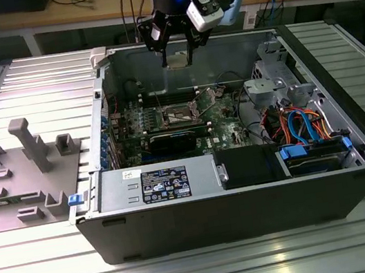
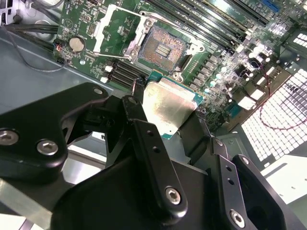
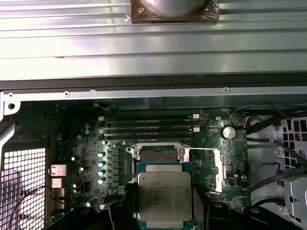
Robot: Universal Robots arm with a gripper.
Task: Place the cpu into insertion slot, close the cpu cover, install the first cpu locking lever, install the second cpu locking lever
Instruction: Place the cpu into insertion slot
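Note:
My gripper (image 1: 176, 57) hangs above the open computer case, over its back wall, shut on the cpu (image 1: 177, 63). In both wrist views the cpu (image 2: 168, 105) (image 3: 164, 194), a flat square chip with a dull silver top and green edge, sits clamped between the black fingers (image 2: 144, 139). The insertion slot (image 2: 163, 48) (image 1: 182, 113) lies open on the green board below, its dark recess bare. In the first wrist view the held chip hides part of the insertion slot (image 3: 158, 153). The cpu cover (image 2: 135, 36) (image 3: 219, 167) stands flipped open beside the slot.
Long memory slots (image 3: 148, 125) run beside the socket. A black expansion card (image 1: 169, 141), the power supply (image 1: 159, 182) and a drive bay with blue cables (image 1: 309, 140) fill the case. A grey fixture block (image 1: 21, 177) rests on the ribbed table at the exterior view's left.

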